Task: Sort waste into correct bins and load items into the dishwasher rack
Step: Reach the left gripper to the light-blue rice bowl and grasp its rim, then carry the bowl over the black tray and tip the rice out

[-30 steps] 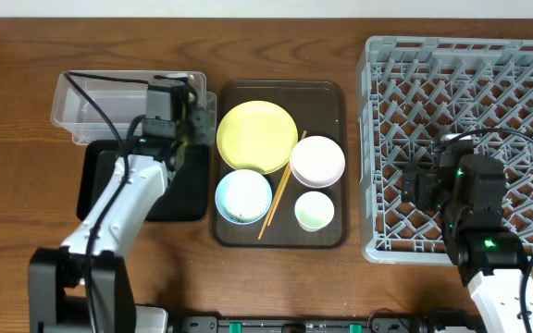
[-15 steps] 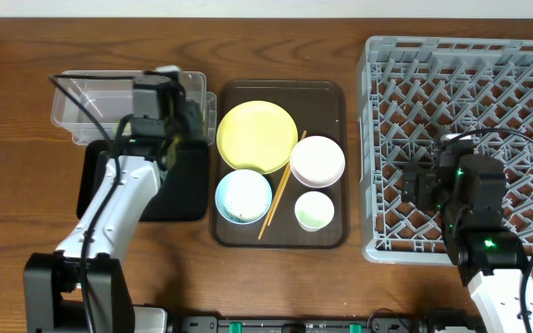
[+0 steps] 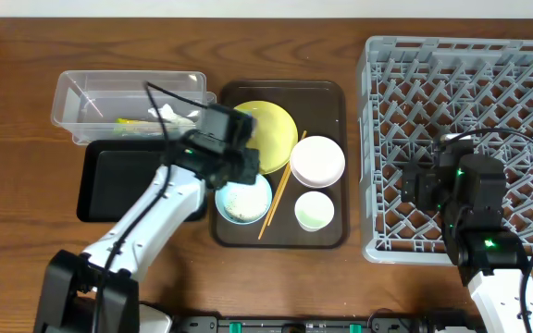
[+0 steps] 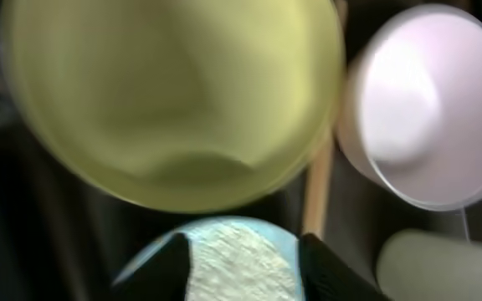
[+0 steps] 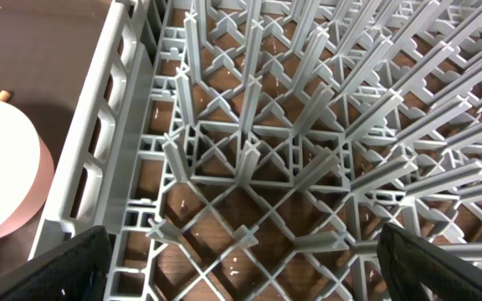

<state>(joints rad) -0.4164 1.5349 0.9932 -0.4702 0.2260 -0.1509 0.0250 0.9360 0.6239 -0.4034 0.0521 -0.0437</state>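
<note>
My left gripper (image 3: 246, 169) hangs open and empty over the dark brown tray, between the yellow plate (image 3: 271, 128) and the light-blue bowl (image 3: 244, 200). In the left wrist view its dark fingers (image 4: 166, 269) frame the whitish rice grains (image 4: 241, 263) in that bowl (image 4: 287, 242), with the plate (image 4: 174, 92) above and the white bowl (image 4: 421, 117) to the right. Chopsticks (image 3: 276, 199) lie beside a small pale cup (image 3: 315, 210) and the white bowl (image 3: 317, 159). The wrapper (image 3: 132, 121) and tissue (image 3: 176, 116) lie in the clear tub (image 3: 77, 92). My right gripper (image 3: 413, 185) stands open over the grey rack (image 3: 461, 65).
The shallow black tray (image 3: 118, 180) sits in front of the clear tub at the left. The dark brown serving tray (image 3: 340, 102) holds the dishes in the middle. In the right wrist view, upright pegs of the rack (image 5: 249, 109) rise ahead of the right gripper (image 5: 241, 276).
My left arm has swung right from the clear tub to the dishes, and its gripper has opened. The wrapper and tissue now show in the tub. The right arm has not moved.
</note>
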